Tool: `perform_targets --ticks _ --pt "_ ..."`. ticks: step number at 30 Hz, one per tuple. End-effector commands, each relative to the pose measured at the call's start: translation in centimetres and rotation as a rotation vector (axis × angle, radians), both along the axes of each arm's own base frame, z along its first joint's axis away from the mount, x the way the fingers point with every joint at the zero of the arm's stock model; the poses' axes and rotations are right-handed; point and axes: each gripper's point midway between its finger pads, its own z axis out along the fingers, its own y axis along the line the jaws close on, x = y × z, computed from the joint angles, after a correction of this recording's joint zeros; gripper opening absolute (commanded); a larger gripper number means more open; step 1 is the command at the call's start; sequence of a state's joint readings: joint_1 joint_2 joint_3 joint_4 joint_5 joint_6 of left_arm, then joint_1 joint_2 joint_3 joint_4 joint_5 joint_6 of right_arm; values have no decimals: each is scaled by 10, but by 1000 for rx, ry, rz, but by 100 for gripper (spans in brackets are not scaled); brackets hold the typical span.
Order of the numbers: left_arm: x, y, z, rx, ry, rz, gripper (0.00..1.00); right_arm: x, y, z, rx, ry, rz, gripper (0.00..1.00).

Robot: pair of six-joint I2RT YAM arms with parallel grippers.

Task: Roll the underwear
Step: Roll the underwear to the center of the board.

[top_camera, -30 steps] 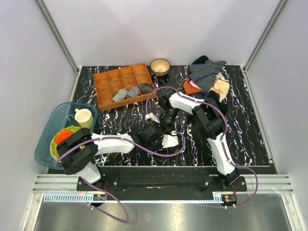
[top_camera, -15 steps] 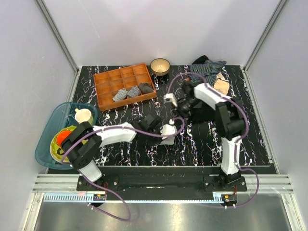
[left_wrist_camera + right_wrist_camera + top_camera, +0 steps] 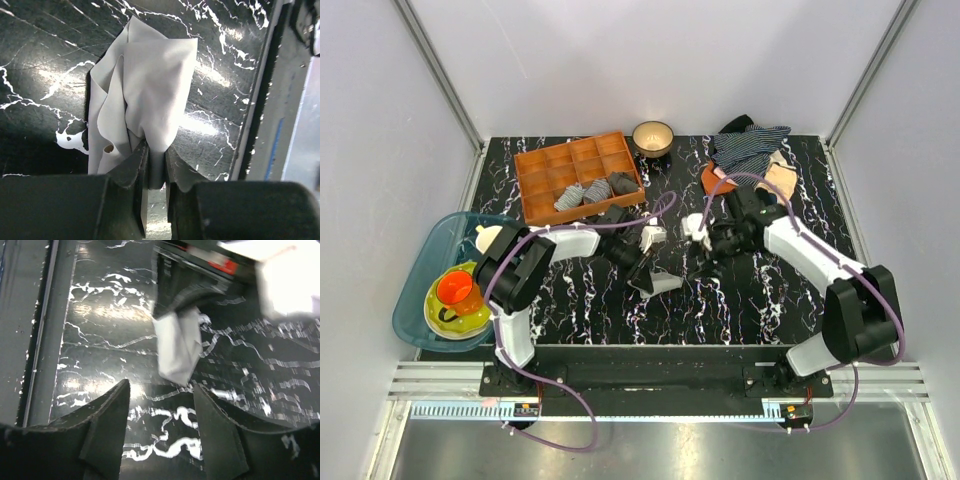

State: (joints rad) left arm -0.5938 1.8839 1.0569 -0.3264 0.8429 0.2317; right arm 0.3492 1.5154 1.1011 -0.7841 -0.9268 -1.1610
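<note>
The underwear is a small plain grey cloth, crumpled and partly folded on the black marbled table near the middle. My left gripper is shut on its near edge. In the left wrist view the cloth spreads away from the pinching jaws. My right gripper is open and empty, just right of the cloth. In the right wrist view the cloth hangs from the left gripper beyond my open right jaws.
An orange compartment tray at the back left holds rolled striped and grey pieces. A bowl stands just right of its back corner. A pile of garments lies at the back right. A blue bin with cups sits left.
The right gripper has drawn away from the cloth to the right and its arm has stretched out. The left arm has swung its elbow back, still holding the cloth.
</note>
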Motion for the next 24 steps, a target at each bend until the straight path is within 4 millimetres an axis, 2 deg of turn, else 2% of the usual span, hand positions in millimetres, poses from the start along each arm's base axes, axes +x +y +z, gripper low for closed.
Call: perform_targets --ticks 1,4,6,11,14,19,22,24 --pt "-7 9 -18 47 171 51 14 -16 33 -10 -26 -268 206 63" --pt "-5 11 -23 53 213 71 15 -23 51 -32 -108 -375 276 63" --pt "-4 13 -27 61 240 82 16 -19 60 -40 -139 -420 288 63" --pt "-1 15 -34 77 272 110 17 -21 74 -67 -225 -491 344 62" --pt "1 15 -33 77 276 120 18 -20 74 -87 -275 -505 359 62" --pt "7 12 -30 64 264 142 22 -12 69 -103 -335 -511 338 60" --pt "18 8 -24 40 220 183 33 -10 66 -110 -360 -503 329 55" --pt "26 4 -10 -6 182 215 40 -8 64 -114 -379 -494 322 50"
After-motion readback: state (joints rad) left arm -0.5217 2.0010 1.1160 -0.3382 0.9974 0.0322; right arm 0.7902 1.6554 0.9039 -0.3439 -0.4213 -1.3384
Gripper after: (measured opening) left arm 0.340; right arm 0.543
